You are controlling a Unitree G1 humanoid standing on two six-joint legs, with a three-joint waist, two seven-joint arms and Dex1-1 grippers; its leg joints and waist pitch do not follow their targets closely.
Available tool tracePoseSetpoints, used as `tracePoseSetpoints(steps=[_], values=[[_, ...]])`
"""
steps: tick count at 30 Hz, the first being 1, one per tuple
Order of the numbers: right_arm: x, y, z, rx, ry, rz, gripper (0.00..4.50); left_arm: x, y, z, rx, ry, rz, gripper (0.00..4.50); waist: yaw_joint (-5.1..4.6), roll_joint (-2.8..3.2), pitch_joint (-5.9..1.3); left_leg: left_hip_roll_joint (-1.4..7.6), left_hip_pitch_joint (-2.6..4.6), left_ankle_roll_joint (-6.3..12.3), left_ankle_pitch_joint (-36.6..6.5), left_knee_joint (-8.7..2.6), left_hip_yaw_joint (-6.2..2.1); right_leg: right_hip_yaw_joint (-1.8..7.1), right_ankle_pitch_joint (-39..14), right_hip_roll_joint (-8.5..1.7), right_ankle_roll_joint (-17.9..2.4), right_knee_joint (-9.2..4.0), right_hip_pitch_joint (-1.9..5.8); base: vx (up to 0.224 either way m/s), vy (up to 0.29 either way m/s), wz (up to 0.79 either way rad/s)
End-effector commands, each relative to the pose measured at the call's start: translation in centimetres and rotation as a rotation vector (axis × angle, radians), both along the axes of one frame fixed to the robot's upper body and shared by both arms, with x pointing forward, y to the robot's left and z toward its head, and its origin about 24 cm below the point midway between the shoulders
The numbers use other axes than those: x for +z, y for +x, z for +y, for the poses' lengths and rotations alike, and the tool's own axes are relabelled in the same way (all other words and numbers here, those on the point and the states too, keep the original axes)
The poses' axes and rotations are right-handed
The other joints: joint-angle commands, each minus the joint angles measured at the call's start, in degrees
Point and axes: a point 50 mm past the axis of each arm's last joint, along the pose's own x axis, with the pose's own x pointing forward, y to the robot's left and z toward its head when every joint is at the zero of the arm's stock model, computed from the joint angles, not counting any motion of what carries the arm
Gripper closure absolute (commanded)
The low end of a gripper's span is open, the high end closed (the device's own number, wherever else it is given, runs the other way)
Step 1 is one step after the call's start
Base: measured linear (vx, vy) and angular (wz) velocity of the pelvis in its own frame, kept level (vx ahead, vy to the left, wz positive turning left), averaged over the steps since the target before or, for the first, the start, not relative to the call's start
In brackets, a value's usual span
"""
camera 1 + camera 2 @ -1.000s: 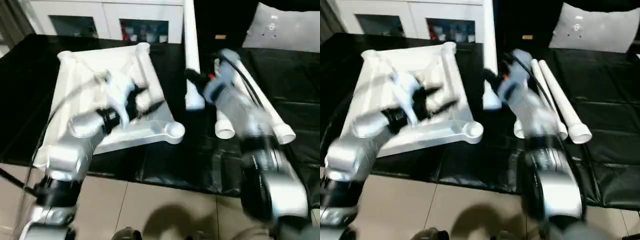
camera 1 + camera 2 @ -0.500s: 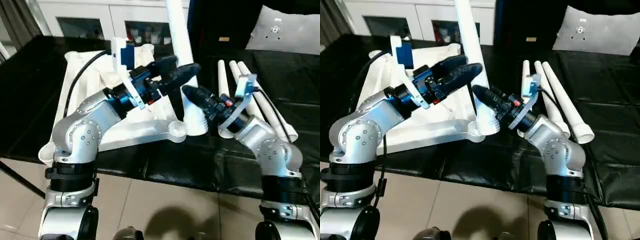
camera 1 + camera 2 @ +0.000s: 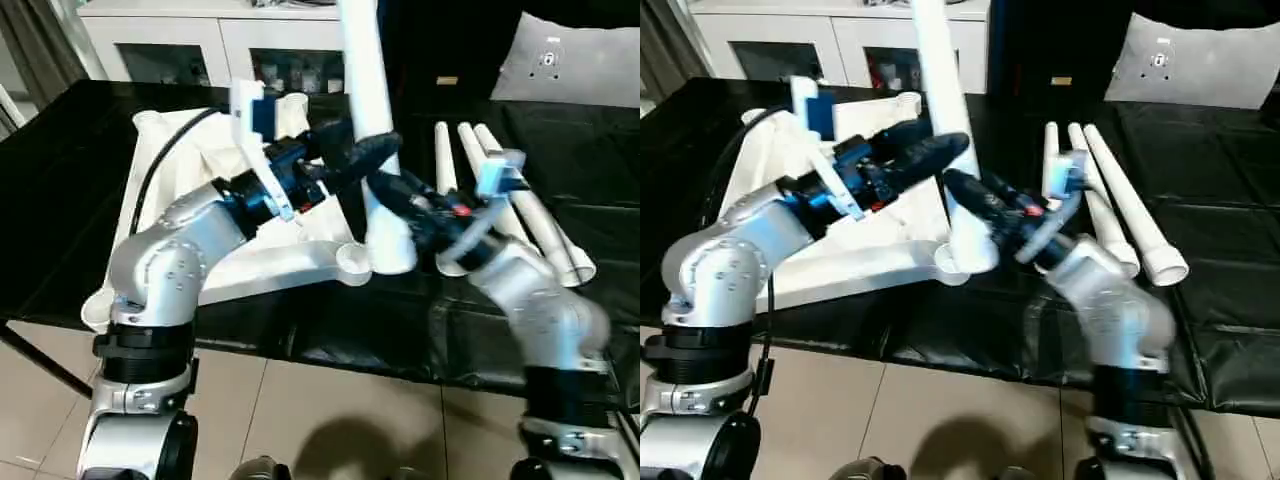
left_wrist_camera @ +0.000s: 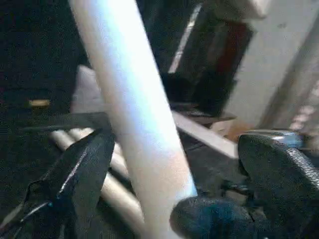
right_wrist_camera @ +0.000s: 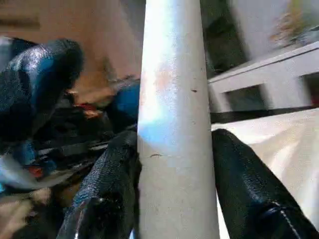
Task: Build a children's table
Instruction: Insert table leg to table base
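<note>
The children's table top [image 3: 180, 150] lies upside down on the black padded surface, ribs and round corner sockets facing up. One white leg [image 3: 365, 80] stands nearly upright, its flared end [image 3: 392, 250] just beside the near right corner socket [image 3: 352, 258]. My right gripper [image 3: 385, 190] is shut on this leg low down; in the right wrist view both black fingers [image 5: 109, 184] press its sides. My left gripper [image 3: 365, 148] is open around the same leg a little higher, and its fingers [image 4: 84, 169] stand well apart from the tube. Three more legs [image 3: 500, 190] lie side by side on the right.
A white cabinet with glass doors [image 3: 200, 50] stands behind the work surface, and a pale cushion-like panel [image 3: 580, 60] lies at the back right. The black surface ends at a front edge [image 3: 330, 345] above the tiled floor [image 3: 330, 410].
Both arms have come together at the middle. The leg's flared end has moved toward me, beside the near right corner socket, and my left gripper has opened around the leg.
</note>
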Motion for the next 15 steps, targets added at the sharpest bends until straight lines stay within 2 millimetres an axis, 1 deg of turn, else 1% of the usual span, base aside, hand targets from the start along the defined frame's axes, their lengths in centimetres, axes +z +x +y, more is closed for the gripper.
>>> tracePoseSetpoints(steps=[1,2,3,5,7,8,10,11,12,13,14,15], values=[[0.8,-0.1,0.4,-0.059,-0.044,-0.075,2.66,-0.2,0.3,0.2,0.061,0.025,-0.005,0.00,-0.17,-0.52,-4.56,3.58,1.32,1.27,-3.9,-4.14,-1.53,2.42,-1.3,-4.64,-13.0,-4.60,2.59,0.000,0.000,0.00],[0.7,-0.1,0.8,-0.106,-0.092,-0.110,2.66,-0.2,0.4,0.2,0.089,0.010,-0.005,0.00,-0.14,-0.19,-4.60,3.57,1.29,1.24,-3.7,-4.12,-1.58,2.45,-0.8,-4.71,-13.1,-4.45,2.65,0.000,0.000,0.00],[0.5,-0.1,1.2,-0.145,-0.155,-0.155,2.66,-0.1,0.5,0.1,0.111,-0.005,-0.001,0.00,-0.23,-0.07,-4.58,3.61,1.23,0.96,-3.5,-4.07,-1.58,2.41,-0.2,-4.67,-12.9,-4.43,2.56,0.000,0.000,0.00],[0.1,0.0,1.5,-0.197,-0.242,-0.209,2.66,-0.2,0.7,0.0,0.142,-0.017,0.010,0.00,-0.26,-0.14,-4.53,3.53,1.22,0.70,-4.1,-4.07,-1.50,2.46,-0.1,-4.71,-12.8,-4.51,2.59,0.000,0.000,0.00],[-0.4,0.2,1.7,-0.275,-0.274,-0.228,2.66,-0.5,0.9,-0.5,0.186,-0.032,0.019,0.00,-0.46,-0.47,-4.32,3.49,1.19,1.03,-4.9,-4.16,-1.42,2.57,-0.9,-4.64,-12.7,-4.73,2.55,0.000,0.000,0.00],[-0.5,0.3,1.7,-0.295,-0.286,-0.232,2.66,-0.5,1.0,-0.5,0.192,-0.035,0.022,0.00,-0.48,-0.33,-4.29,3.47,1.21,1.29,-5.2,-4.16,-1.44,2.61,-1.6,-4.67,-12.6,-4.78,2.54,0.000,0.000,0.00],[-0.8,0.4,1.9,-0.355,-0.322,-0.261,2.66,-0.5,1.0,-1.0,0.201,-0.055,0.025,0.00,-0.57,-0.35,-4.33,3.56,1.20,1.30,-5.5,-4.23,-1.54,2.60,-2.3,-4.70,-12.4,-4.80,2.52,0.000,0.000,0.00],[-0.9,0.3,2.1,-0.359,-0.332,-0.274,2.66,-0.5,0.9,-1.2,0.195,-0.065,0.031,0.00,-0.71,-0.32,-4.28,3.49,1.19,1.26,-5.7,-4.23,-1.50,2.59,-2.3,-4.62,-12.5,-4.86,2.46,0.000,0.000,0.00],[-0.9,0.3,2.2,-0.392,-0.337,-0.292,2.66,-0.6,0.9,-1.4,0.197,-0.070,0.040,0.27,-0.76,-0.40,-4.26,3.52,1.17,1.47,-6.0,-4.23,-1.49,2.63,-2.2,-4.67,-12.6,-4.87,2.52,0.000,0.000,0.00],[-1.0,0.3,2.4,-0.406,-0.336,-0.306,2.66,-0.7,0.9,-1.6,0.206,-0.070,0.050,0.27,-0.84,-0.30,-4.26,3.54,1.05,1.70,-5.9,-4.22,-1.51,2.63,-1.6,-4.72,-12.8,-4.78,2.49,0.000,0.000,0.00],[-1.0,0.3,2.5,-0.423,-0.349,-0.326,2.66,-0.8,1.0,-1.6,0.224,-0.071,0.068,0.34,-1.02,-0.41,-4.26,3.51,0.99,1.83,-5.9,-4.26,-1.56,2.59,-1.3,-4.63,-12.9,-4.75,2.58,0.000,0.000,0.00],[-0.9,0.3,2.6,-0.445,-0.364,-0.348,2.66,-1.0,1.1,-1.6,0.244,-0.072,0.084,0.34,-1.29,-0.41,-4.27,3.46,0.96,2.41,-5.9,-4.23,-1.60,2.53,-0.6,-4.57,-13.1,-4.70,2.70,0.000,0.000,0.00]])
